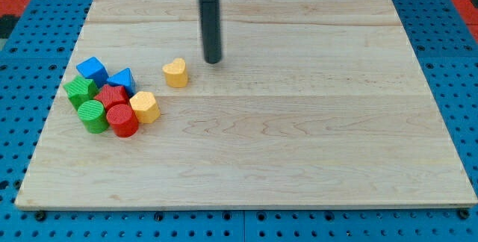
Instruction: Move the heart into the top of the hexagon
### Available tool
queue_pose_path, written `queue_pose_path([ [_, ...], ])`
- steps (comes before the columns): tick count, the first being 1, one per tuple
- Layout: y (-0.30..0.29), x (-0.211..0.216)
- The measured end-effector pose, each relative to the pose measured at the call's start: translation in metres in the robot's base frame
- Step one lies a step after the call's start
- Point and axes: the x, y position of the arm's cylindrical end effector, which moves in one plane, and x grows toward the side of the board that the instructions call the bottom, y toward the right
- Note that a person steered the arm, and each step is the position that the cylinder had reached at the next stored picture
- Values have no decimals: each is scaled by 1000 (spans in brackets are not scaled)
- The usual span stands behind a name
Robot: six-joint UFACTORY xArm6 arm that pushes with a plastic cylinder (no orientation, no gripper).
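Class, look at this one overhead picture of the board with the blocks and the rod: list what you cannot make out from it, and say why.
- The arm above my tip: cut off by the view's top edge.
- Red block in the cluster: shape unclear, partly hidden by the red cylinder and green cylinder.
- Blue triangular block: lower part hidden by the red block.
- Yellow heart: its far side faces away.

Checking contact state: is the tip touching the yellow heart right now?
No. My tip stands apart from the yellow heart, to the view's right of it, with bare board between them.
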Motion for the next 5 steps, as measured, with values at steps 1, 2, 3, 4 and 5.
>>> queue_pose_path([
  [1, -34, 37],
  [2, -38, 50],
  [3, -32, 52],
  [4, -32, 57],
  [5, -35, 46],
])
